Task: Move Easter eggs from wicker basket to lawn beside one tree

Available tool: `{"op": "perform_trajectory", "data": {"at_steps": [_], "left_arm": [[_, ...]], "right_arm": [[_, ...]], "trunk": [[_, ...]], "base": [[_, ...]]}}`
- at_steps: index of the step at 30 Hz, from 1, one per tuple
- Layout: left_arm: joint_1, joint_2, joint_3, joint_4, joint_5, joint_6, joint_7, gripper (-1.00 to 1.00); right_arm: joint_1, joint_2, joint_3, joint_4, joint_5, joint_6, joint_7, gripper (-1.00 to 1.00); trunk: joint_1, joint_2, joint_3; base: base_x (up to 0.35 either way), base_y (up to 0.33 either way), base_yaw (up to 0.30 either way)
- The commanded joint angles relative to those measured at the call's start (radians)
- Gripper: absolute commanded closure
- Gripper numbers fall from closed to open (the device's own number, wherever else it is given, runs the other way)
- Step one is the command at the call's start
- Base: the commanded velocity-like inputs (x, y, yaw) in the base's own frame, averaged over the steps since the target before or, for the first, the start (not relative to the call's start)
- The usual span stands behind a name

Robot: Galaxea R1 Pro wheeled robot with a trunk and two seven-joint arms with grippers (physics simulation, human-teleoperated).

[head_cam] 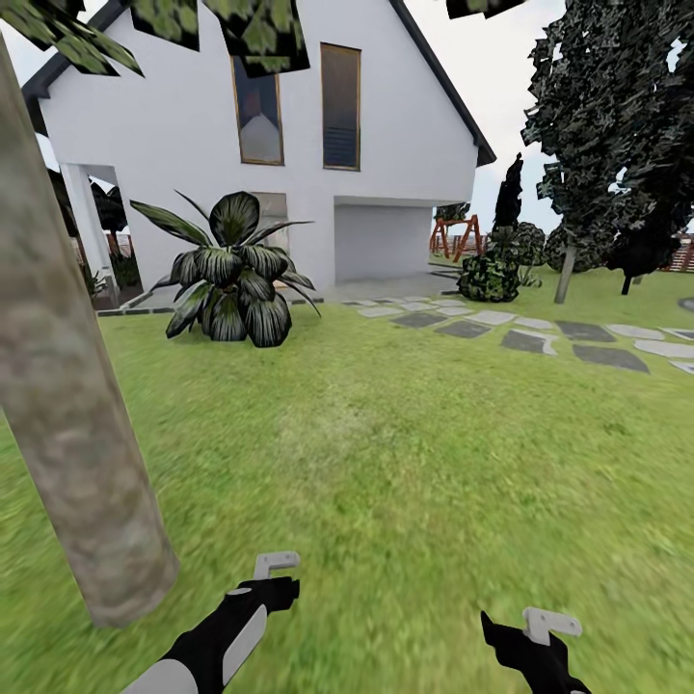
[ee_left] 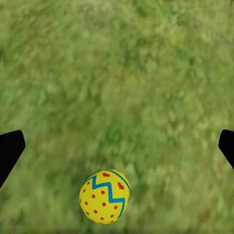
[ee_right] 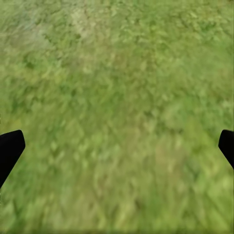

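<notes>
Left wrist view: one egg [ee_left: 105, 196] is seen lying on the grass [ee_left: 122, 87] at lower centre, both grippers' jaws spread wide and empty, the tree [head_cam: 67, 424] at the head view's left, so placing seems underway and the basket must be revisited.

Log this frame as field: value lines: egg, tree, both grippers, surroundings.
egg: one Easter egg lying on the lawn, between the open left fingers, not gripped
tree: trunk close by the left arm
left gripper: open, empty
right gripper: open, over bare grass
surroundings: house, stone path, leafy shrub
</notes>
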Motion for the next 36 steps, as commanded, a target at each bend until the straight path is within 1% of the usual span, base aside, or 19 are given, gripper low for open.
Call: {"op": "perform_trajectory", "data": {"at_steps": [1,16,21,36], "left_arm": [[-0.001,0.001,-0.008,-0.002,0.01,0.004,0.009,-1.0],[-0.001,-0.002,-0.007,-0.002,0.013,0.004,0.008,-1.0],[-0.001,-0.004,-0.009,0.018,0.015,0.003,0.008,-1.0],[-0.001,-0.006,-0.009,0.029,0.014,0.003,0.008,-1.0]], "right_arm": [[-0.001,0.002,-0.004,-0.002,0.004,0.005,0.008,-1.0],[-0.001,0.004,0.0,-0.003,0.008,0.005,0.007,-1.0],[-0.001,0.004,0.004,-0.003,0.019,0.005,0.007,-1.0],[-0.001,0.002,0.005,0.008,0.021,0.004,0.008,-1.0]], "trunk": [[-0.004,0.007,0.002],[-0.062,0.112,0.049],[-0.081,0.147,0.065],[-0.138,0.252,0.112]], "base": [[0.0,0.0,0.0],[0.0,0.0,0.0],[0.0,0.0,0.0],[0.0,0.0,0.0]]}}
